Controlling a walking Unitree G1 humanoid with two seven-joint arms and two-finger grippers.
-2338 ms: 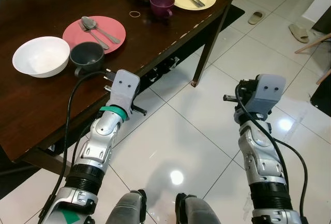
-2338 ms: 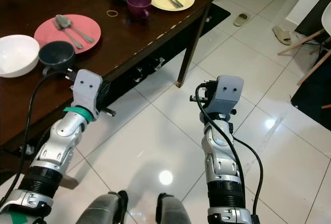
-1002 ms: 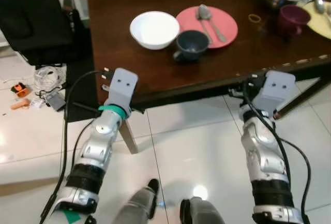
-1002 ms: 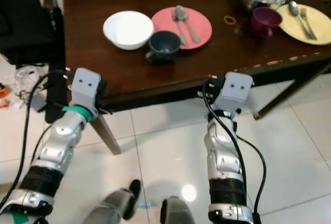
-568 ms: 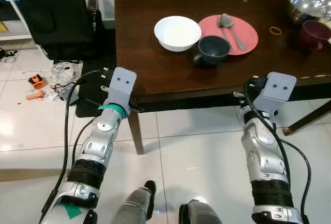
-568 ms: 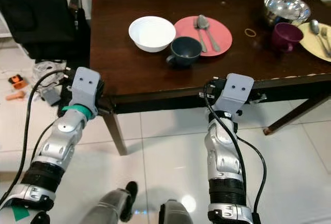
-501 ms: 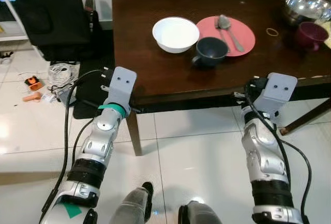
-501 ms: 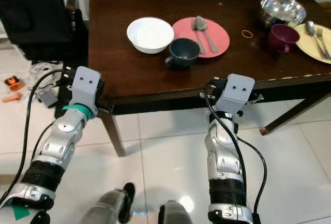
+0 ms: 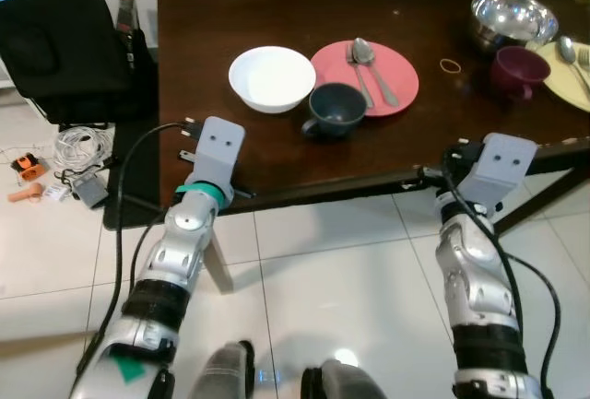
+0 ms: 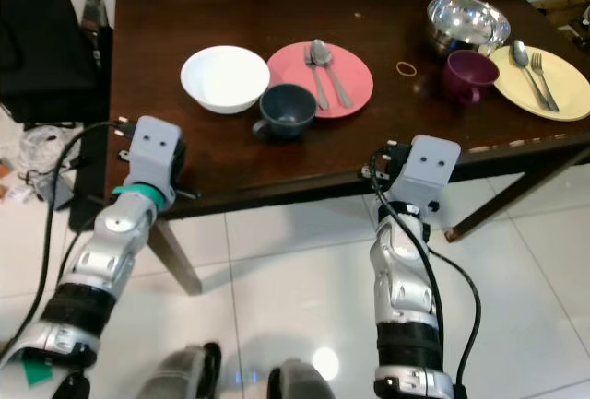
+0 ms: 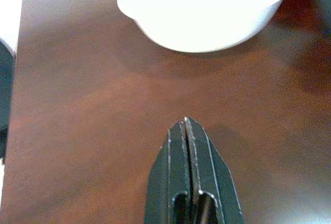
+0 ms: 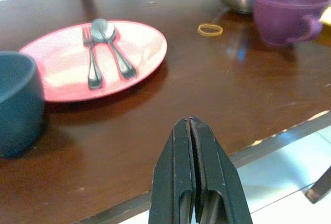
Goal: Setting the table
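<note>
The left end effector (image 11: 189, 131) has its two black fingers pressed together, holding nothing, and hovers over the near left part of the dark wooden desk (image 9: 277, 155), just short of the white bowl (image 9: 272, 78). The right end effector (image 12: 191, 131) is likewise closed and empty, held at the desk's near edge, pointing across the desk to the right of the pink plate (image 12: 139, 48).

The white bowl looks empty. Just right of it stands a dark blue-grey cup (image 9: 336, 110), touching the near rim of the pink plate; its inside looks dark and bare. On the pink plate lie a fork (image 12: 91, 58) and a spoon (image 12: 113, 48) side by side, handles toward the near edge.

Further right, a small yellowish rubber band (image 10: 407, 68) lies flat on the desk. Beyond it a purple mug (image 10: 461, 76) stands upright, and just behind that a shiny steel bowl (image 10: 467, 17); what either holds cannot be made out. At the far right a pale yellow plate (image 10: 544, 86) carries another spoon (image 10: 522, 58) and fork (image 10: 541, 72).

Left of the desk stands a black chair (image 9: 64, 49), with cables and small items (image 9: 64, 155) scattered on the white tiled floor (image 9: 323, 270) beside it
</note>
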